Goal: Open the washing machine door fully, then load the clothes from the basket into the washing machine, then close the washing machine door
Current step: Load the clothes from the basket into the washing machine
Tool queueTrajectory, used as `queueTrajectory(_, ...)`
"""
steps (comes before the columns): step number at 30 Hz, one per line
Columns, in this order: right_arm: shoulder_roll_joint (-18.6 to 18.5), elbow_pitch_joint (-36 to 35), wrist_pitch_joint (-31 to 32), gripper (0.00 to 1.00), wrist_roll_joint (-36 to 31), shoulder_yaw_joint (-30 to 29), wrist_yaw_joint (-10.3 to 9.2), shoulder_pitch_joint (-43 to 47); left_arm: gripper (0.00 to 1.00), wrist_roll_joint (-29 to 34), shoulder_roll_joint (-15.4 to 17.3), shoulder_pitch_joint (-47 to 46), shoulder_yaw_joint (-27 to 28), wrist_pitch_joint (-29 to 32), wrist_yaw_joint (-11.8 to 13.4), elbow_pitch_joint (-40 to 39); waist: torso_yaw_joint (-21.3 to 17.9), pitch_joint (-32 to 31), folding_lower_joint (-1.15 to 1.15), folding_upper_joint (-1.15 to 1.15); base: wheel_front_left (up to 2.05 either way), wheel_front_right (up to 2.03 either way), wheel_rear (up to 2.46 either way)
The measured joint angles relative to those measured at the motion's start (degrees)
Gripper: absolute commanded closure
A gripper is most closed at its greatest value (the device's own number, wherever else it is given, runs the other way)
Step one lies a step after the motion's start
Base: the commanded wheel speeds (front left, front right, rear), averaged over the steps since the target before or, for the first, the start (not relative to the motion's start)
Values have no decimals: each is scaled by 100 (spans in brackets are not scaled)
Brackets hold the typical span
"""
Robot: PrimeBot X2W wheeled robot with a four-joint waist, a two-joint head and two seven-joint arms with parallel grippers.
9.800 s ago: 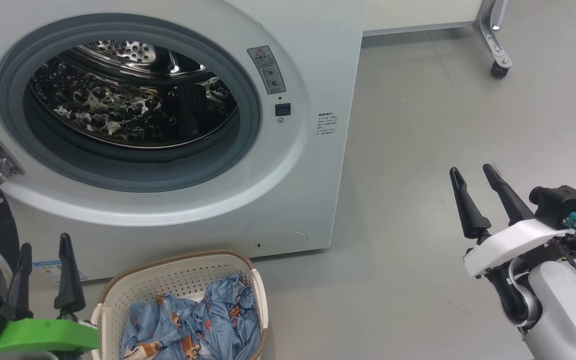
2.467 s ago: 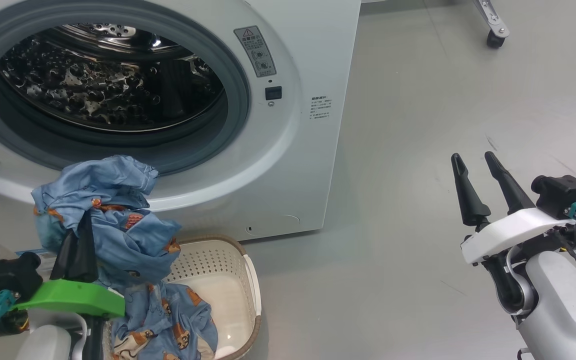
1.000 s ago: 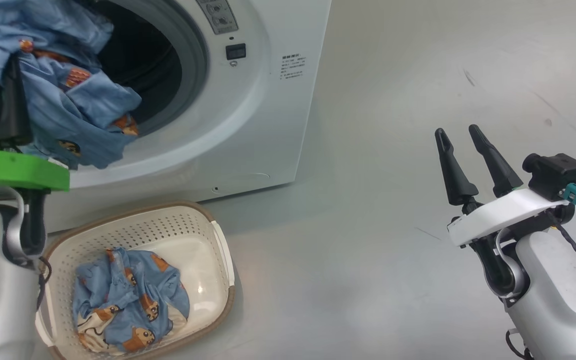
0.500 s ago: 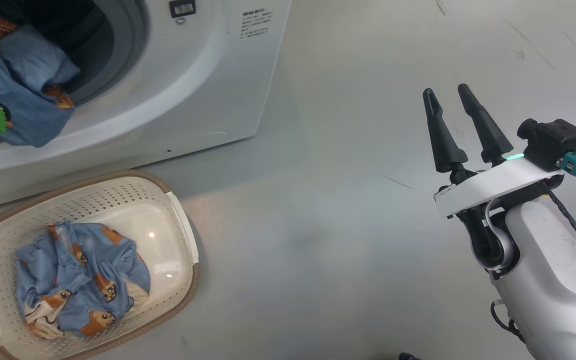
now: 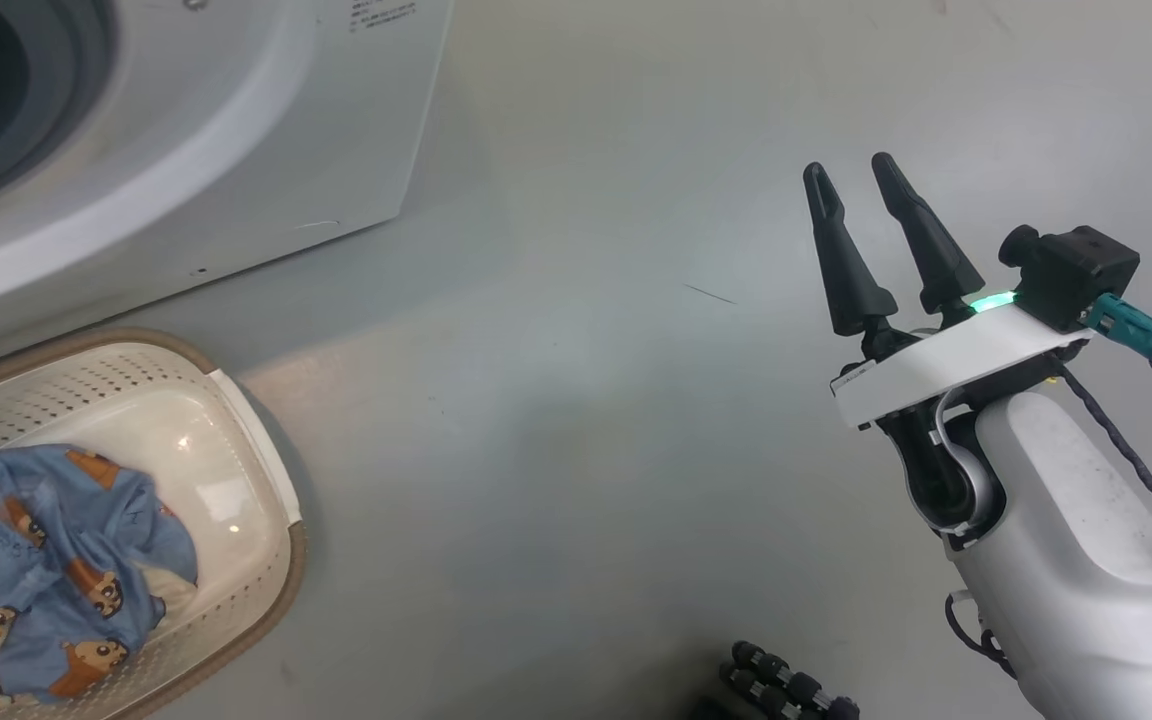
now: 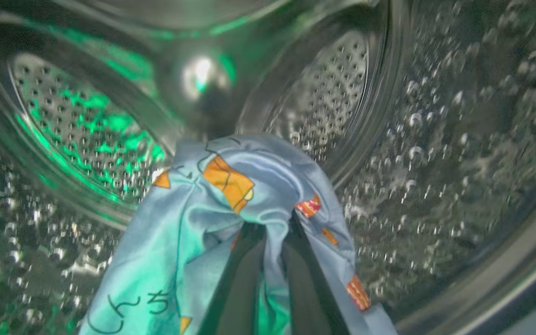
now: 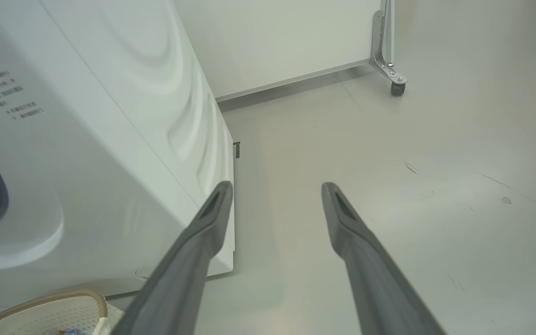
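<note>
- Washing machine (image 5: pixel 236 130): white front-loader at the upper left of the head view, its mouth open behind the grey gasket (image 5: pixel 66 90). The loading step is in hand, and closing the door is not yet due.
- Steel drum (image 6: pixel 458 139): perforated and seen from inside in the left wrist view. The part in view is bare metal with green light reflected on it.
- Basket (image 5: pixel 86 385): cream perforated plastic with a brown rim, on the floor just in front of the machine, at the lower left of the head view.
- Remaining garment (image 5: pixel 46 560): light blue cloth with orange-brown figures, crumpled in the basket. Loading is therefore judged about half done.
- Held garment (image 6: pixel 231 186): the same print, draped over the fingers and hanging to both sides, inside the drum and clear of its back wall.
- Left gripper (image 6: pixel 272 242): reaches into the drum with its jaws almost together, pinching a fold of the held garment.
- Right gripper (image 5: pixel 851 175): jaws spread wide and holding nothing, over bare floor well apart from the machine and the basket.
- Hazard 1: the cloth wraps both fingertips, so it may cling when the jaws part and be dragged back out as the arm withdraws.
- Hazard 2: how low the trailing end hangs cannot be told. If it is released too near the mouth, a tail may lie across the gasket and be trapped when the door shuts.
- Hazard 3: a slack pinch could drop the cloth early, onto the lip or the floor.
</note>
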Motion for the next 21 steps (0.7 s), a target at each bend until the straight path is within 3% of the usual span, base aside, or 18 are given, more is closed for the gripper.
queueTrajectory(5, 13, 4, 0, 0, 0, -116, -1, -2, 100, 115, -129, -699, 11, -932, 18, -372, -183, 194, 0, 0, 0, 0, 0)
queueTrajectory(8, 23, 27, 0, 0, -1, -186, -1, -3, 100, 127, -182, -824, 21, -1077, 18, -152, -238, 270, 0, 0, 0, 0, 0)
queueTrajectory(9, 25, 35, 0, 0, -2, -203, -1, -3, 80, 129, -204, -799, 11, -1078, 20, 27, -241, 284, 0, 0, 0, 0, 0)
queueTrajectory(11, 32, 58, 0, 0, -8, -209, -1, -3, 0, 126, -289, -681, 21, -978, 91, 379, -220, 284, 0, 0, 0, 0, 0)
queueTrajectory(21, 27, 140, 0, 0, -65, -237, -1, -89, 0, 67, -481, -405, -15, -935, 141, 1376, 22, 121, 0, 0, 0, 0, 0)
